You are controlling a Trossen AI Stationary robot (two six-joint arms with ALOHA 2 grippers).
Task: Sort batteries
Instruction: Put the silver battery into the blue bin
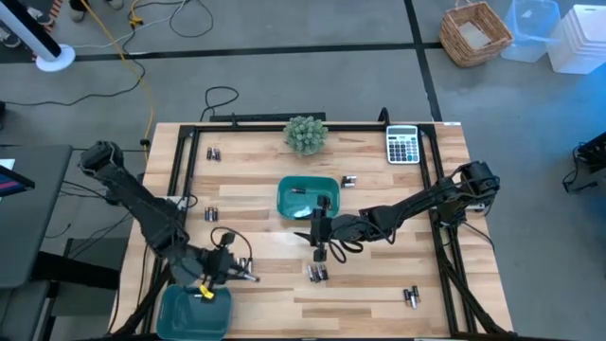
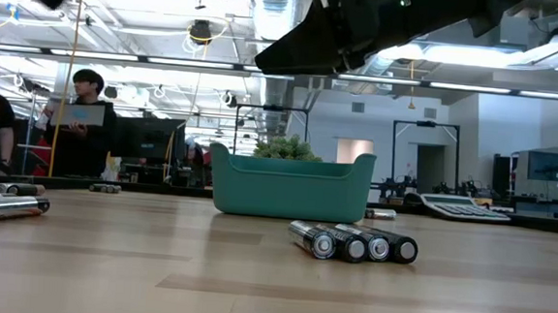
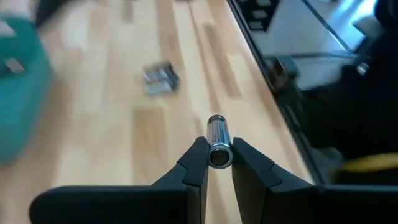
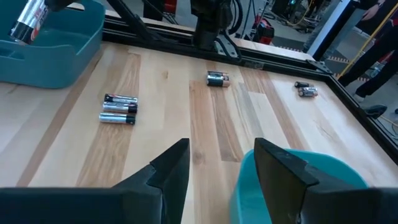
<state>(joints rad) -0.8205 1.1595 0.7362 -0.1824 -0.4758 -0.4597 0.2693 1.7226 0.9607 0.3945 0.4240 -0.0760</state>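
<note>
Pinching one battery [image 3: 219,144] endwise between its two fingers, the left gripper [image 1: 248,275] hovers near the table's front left corner, just above and beside the front tray [image 1: 194,317], which overhangs the table [image 1: 379,189] edge there. In the left wrist view the cell sticks straight out past the fingertips, its silvery end facing the camera.

Moving right from the front tray, a few batteries [image 1: 221,237] lie close to the left arm, another small group [image 1: 212,215] sits farther back, and one more group [image 1: 214,152] rests near the back left corner. At the table's middle stands the center tray [image 1: 308,197], with a cell or two inside it. The right gripper [image 1: 320,248] hangs just in front of this tray, fingers spread apart and empty. Just in front of the gripper lies a cluster of four batteries [image 2: 353,244] side by side on the wood. Farther right, a pair [image 1: 348,181] lies beside the center tray and another pair [image 1: 411,297] sits toward the front right corner. A small plant [image 1: 306,134] and a calculator [image 1: 403,145] stand along the back edge.
</note>
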